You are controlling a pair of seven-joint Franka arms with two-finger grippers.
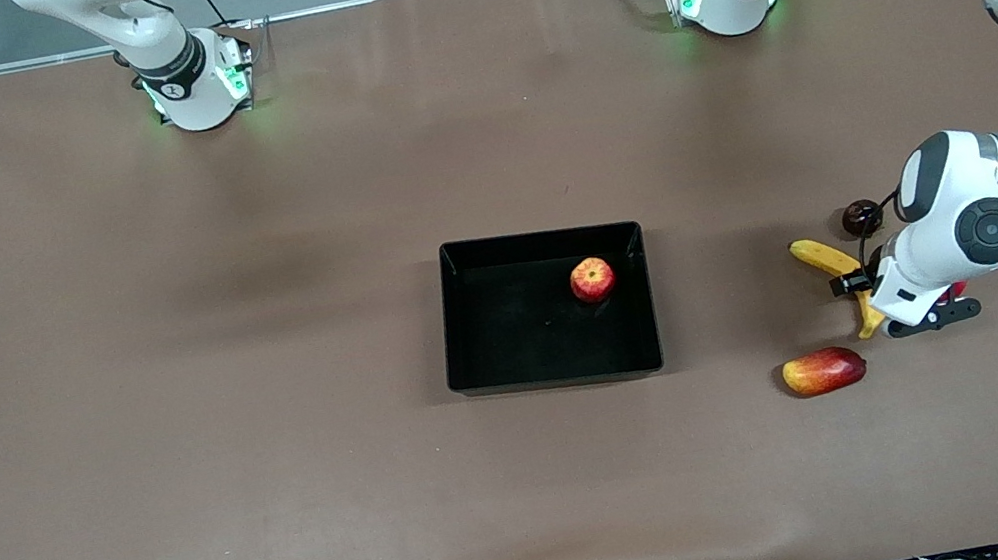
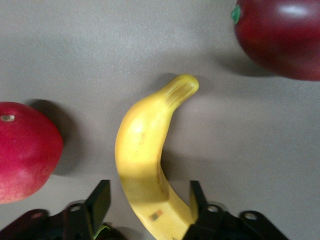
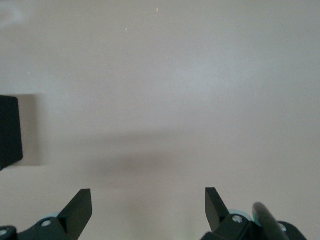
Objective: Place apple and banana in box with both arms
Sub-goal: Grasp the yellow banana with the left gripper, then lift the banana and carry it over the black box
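— Left gripper (image 2: 148,192) first: how do its fingers stand?

— Apart, down at the table (image 1: 277,408), one on each side of the banana (image 1: 825,258). One finger (image 2: 197,200) touches the peel; the other shows a gap, so nothing is clamped.

— Where does the banana lie?

— On the table toward the left arm's end, well apart from the box (image 1: 532,236). A dark red fruit (image 1: 860,215) sits just farther from the front camera, a red-and-yellow oblong fruit (image 1: 823,371) nearer, and a red round fruit (image 2: 25,150) beside the banana.

— And the apple (image 1: 592,279)?

— Inside the box, near its wall toward the left arm's end.

— The right gripper (image 3: 147,200)?

— It moves over bare table, fingers spread wide, holding nothing, a corner of the box in its wrist view.
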